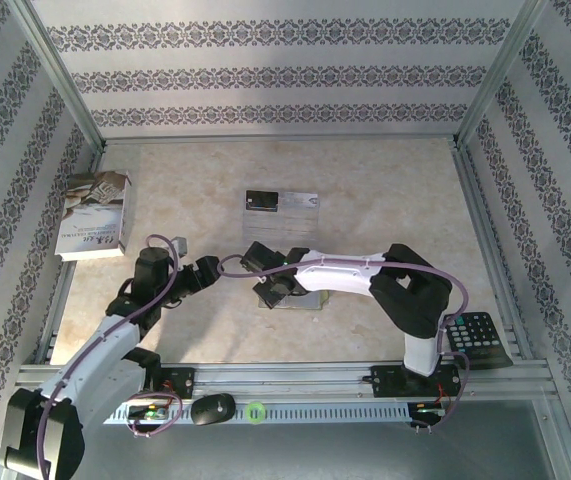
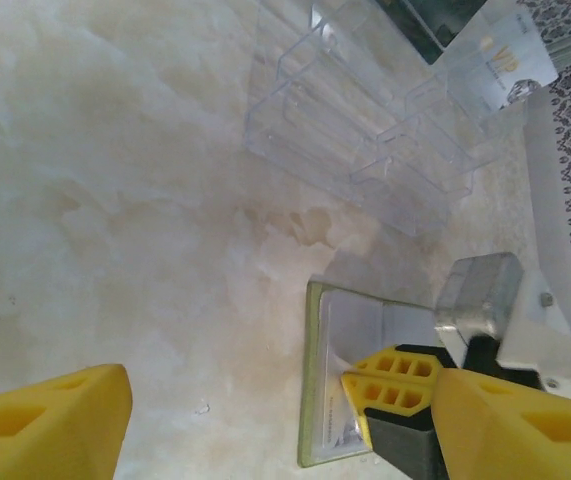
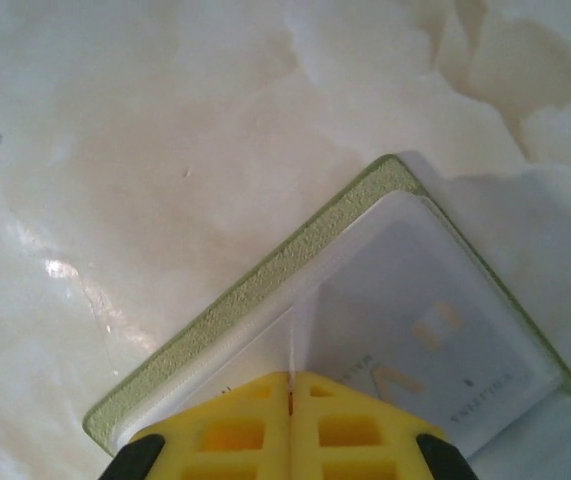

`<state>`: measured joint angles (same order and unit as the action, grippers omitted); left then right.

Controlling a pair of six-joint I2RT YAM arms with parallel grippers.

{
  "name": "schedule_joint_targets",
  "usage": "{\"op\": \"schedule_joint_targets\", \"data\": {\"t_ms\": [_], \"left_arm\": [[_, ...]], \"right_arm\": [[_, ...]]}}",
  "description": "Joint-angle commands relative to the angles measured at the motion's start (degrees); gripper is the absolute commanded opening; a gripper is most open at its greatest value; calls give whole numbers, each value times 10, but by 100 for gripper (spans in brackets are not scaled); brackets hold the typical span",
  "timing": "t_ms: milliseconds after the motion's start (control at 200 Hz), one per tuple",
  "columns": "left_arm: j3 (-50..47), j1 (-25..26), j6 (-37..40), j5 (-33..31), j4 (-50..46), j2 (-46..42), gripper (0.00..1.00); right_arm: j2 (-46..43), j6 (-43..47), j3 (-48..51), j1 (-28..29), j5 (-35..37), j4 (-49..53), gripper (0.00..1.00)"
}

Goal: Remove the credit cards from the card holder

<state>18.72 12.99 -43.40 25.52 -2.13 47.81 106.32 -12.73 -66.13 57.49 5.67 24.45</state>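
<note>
Right gripper [image 3: 290, 400]: jaws pressed together, no gap between the yellow pads, tips down on the card holder [image 3: 255, 290].
Contact detail: a thin fold of the holder's clear pocket [image 3: 365, 300] runs up into the seam between my pads. I cannot tell whether a card edge is nipped there too.
Card holder: lies open and flat on the table [image 3: 115, 120], directly under my right jaws. Its yellow-green rim shows on both sides of them.
Pale card [image 3: 445, 350]: inside the holder under the clear pocket, just to one side of my right pads. It has faint print and a small gold mark.
Left gripper [image 2: 285, 400]: jaws spread wide with nothing between them, above the bare table. The holder and my right pads sit just ahead, close to one of the left fingers.
Black card [image 1: 262, 200]: out of the holder, well beyond my right jaws, at the clear plastic rack [image 2: 365, 130].
Silvery card [image 1: 301, 199]: just beside the black card at the same rack, well apart from both jaws.
Book [image 1: 93, 215]: beyond the left jaws, off to their outer side.
Calculator [image 1: 477, 333]: far behind the right jaws, near that arm's base.
</note>
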Motion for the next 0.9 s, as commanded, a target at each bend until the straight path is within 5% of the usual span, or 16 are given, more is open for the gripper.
{"op": "schedule_joint_targets", "data": {"t_ms": [0, 190, 465, 894], "left_arm": [[4, 19, 3, 17, 26, 19, 72], [6, 103, -3, -18, 78, 87, 57], [44, 199, 18, -80, 144, 222, 33], [79, 246, 14, -99, 191, 345, 17]], "right_arm": [[-33, 15, 29, -10, -31, -53, 0], [-69, 8, 61, -45, -145, -149, 0], [-83, -23, 97, -52, -160, -188, 0], [-103, -42, 152, -59, -176, -234, 0]]}}
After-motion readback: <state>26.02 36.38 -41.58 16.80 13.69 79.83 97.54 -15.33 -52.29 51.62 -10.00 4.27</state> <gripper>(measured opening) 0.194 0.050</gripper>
